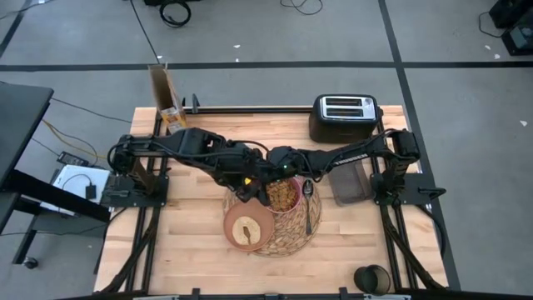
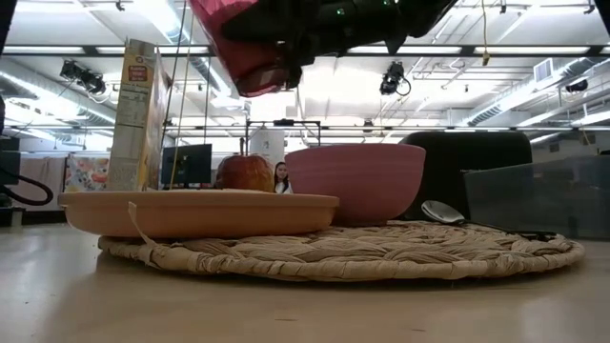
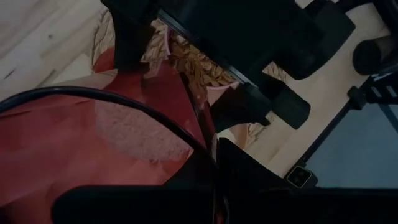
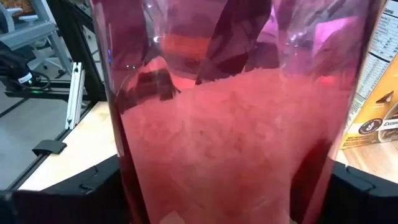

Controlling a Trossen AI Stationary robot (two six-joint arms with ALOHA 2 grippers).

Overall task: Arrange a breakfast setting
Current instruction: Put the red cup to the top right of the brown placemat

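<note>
The pinkish-red tumbler [image 2: 240,50] hangs tilted in the air above the round woven placemat [image 2: 381,255]. Both grippers meet at it over the mat's far edge: my left gripper [image 1: 248,177] is shut on it and my right gripper [image 1: 268,168] is closing around it. On the mat rest the tan plate [image 1: 247,229] with the toast slice [image 1: 246,231], the pink bowl [image 1: 284,194] with cereal in it, and the metal spoon [image 1: 308,204]. The red apple [image 2: 246,173] sits behind the plate. My left gripper holds the tumbler at its rim [image 3: 186,138]. The wall runs in between the dark fingers [image 3: 242,168], which mostly hide the contact. The tumbler is clear of the mat. My right gripper is closing around the tumbler with its two fingers [image 4: 93,186], which lie across the body. The tumbler fills the gap between them and is lifted clear.
A black toaster [image 1: 343,117] stands at the far right and a cereal box [image 1: 166,96] at the far left. A dark see-through container [image 1: 350,183] lies right of the mat and a black cup [image 1: 372,279] at the near right. A person shows far behind the table [image 2: 282,176].
</note>
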